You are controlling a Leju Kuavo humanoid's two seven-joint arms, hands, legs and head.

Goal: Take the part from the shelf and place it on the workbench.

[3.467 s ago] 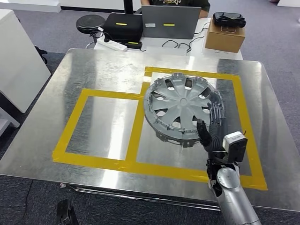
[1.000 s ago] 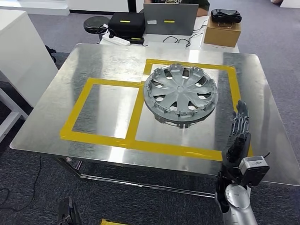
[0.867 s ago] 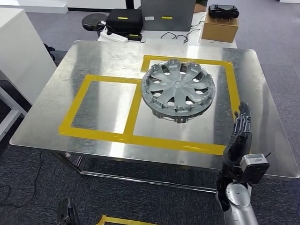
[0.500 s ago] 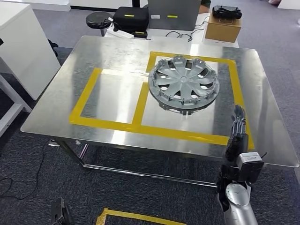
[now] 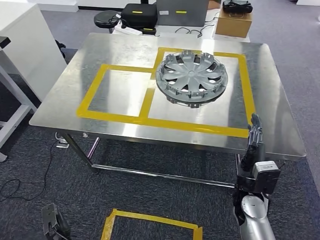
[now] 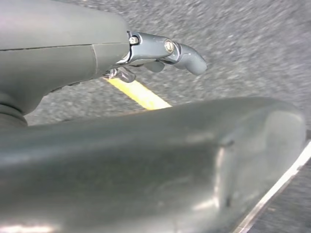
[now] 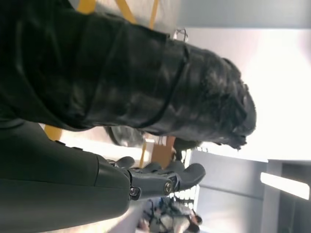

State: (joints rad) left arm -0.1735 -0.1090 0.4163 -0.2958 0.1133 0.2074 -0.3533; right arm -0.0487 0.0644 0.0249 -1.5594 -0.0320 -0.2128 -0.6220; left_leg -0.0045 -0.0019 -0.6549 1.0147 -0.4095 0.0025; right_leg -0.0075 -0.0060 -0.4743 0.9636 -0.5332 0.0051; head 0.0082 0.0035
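Note:
The part, a grey plastic wheel cover [image 5: 192, 76], lies flat on the steel workbench [image 5: 113, 50] inside the right-hand yellow tape rectangle [image 5: 244, 90]. My right hand [image 5: 253, 141] is raised at the bench's near right edge, well short of the cover, fingers straight and holding nothing. The right wrist view has its dark thumb [image 7: 139, 82] and its extended fingers [image 7: 165, 179] empty. In the left wrist view my left hand [image 6: 161, 51] hangs over grey carpet with fingers stretched out, nothing in it.
A second, bare taped rectangle [image 5: 117, 92] lies on the bench's left half. Behind the bench stand a black case [image 5: 139, 14], a laptop [image 5: 183, 11], a cardboard box [image 5: 232, 22] and a stool [image 5: 105, 18]. A white table [image 5: 22, 45] is at left. Yellow tape [image 5: 151, 225] marks the carpet.
The whole view has pulled back from the bench, showing more floor. My right hand, earlier at the cover's rim, has let go and withdrawn to the bench's near edge. The cover stays put.

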